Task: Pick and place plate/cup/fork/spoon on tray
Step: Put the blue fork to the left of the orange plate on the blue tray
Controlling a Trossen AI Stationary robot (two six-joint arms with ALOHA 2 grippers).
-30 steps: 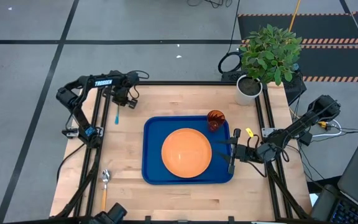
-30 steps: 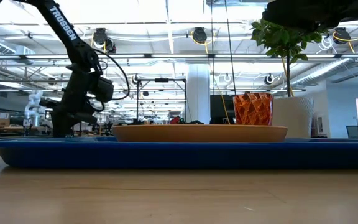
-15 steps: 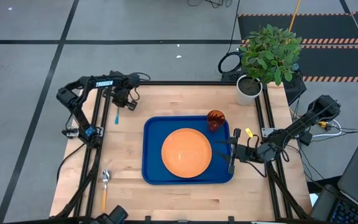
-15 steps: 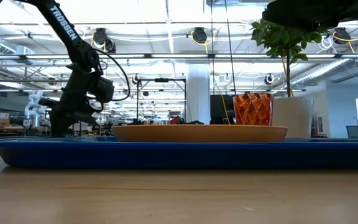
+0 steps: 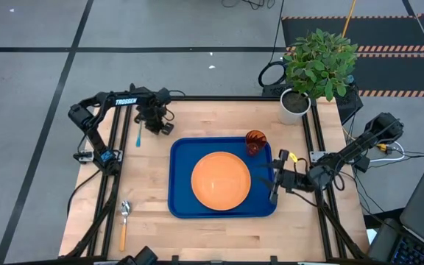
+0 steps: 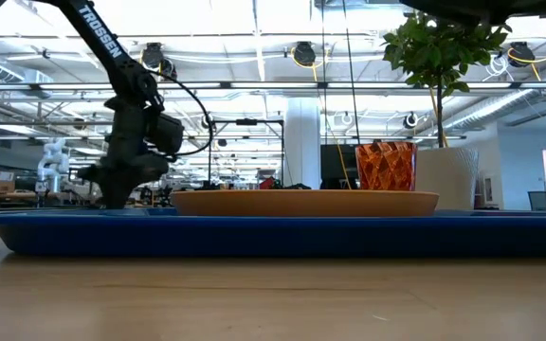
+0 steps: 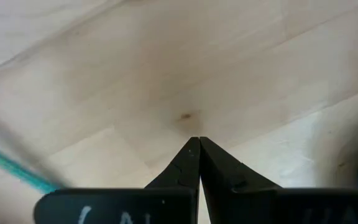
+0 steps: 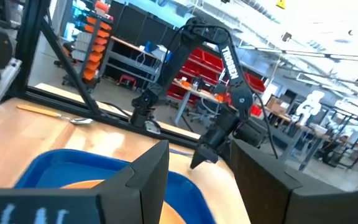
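Observation:
The blue tray (image 5: pixel 179 199) lies mid-table. On it rest the orange plate (image 5: pixel 221 179) and, at its far right corner, the dark orange-red cup (image 5: pixel 255 141). Flat on the wood at the far left lies the light-blue fork (image 5: pixel 138 134). The spoon (image 5: pixel 124 221) lies on the wood near the front left corner. My left gripper (image 5: pixel 159 125) points down over bare wood between the fork and the tray, shut (image 7: pixel 194 142) with nothing in it. My right gripper (image 5: pixel 271 179) hovers open above the tray's right rim, pointing toward the table's left.
A white plant pot (image 5: pixel 294 103) with a leafy plant stands at the table's far right corner. Black frame rails (image 5: pixel 112 169) run along the left and right sides. Bare wood shows in front of the tray and between the tray and the fork.
My left gripper has moved a little toward the table's right, away from the fork and nearer the tray's far left corner, turning as it went. The fork has stayed where it was. My right gripper has rolled slightly without shifting place.

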